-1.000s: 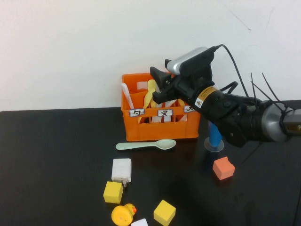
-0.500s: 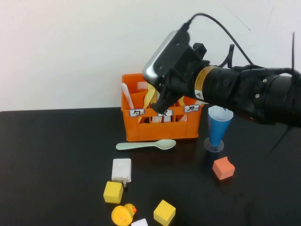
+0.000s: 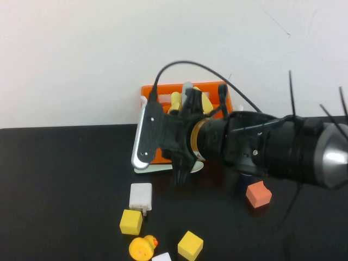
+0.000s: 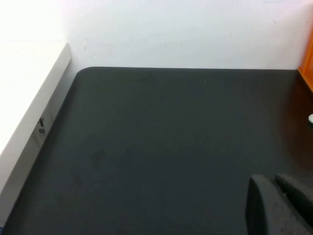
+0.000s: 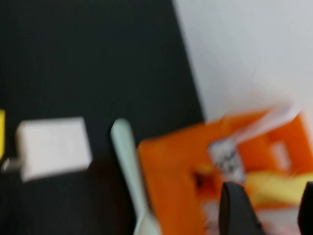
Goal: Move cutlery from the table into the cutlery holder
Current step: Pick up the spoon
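Note:
The orange cutlery holder [image 3: 163,90] stands at the back of the black table [image 3: 65,179]; my right arm hides its front. Yellow utensils and a light grey handle [image 3: 187,88], maybe the fork, stick up from it. The mint-green spoon [image 3: 159,169] lies flat in front of the holder, partly under my right arm. My right gripper [image 3: 181,175] is tilted, well above the spoon. In the right wrist view it [image 5: 271,210] is open and empty, with the holder [image 5: 171,166] and spoon [image 5: 126,152] near. My left gripper [image 4: 276,205] is shut and empty over bare table, out of the high view.
A white charger [image 3: 141,196], two yellow cubes [image 3: 131,222] [image 3: 190,244], a yellow duck [image 3: 142,248] and an orange cube [image 3: 258,194] lie on the near table. The blue cone cup is hidden behind my right arm. A white ledge [image 4: 24,98] borders the table's left side.
My right arm has swung from above the holder forward to just in front of it, over the spoon. It now hides the holder's front and the blue cup.

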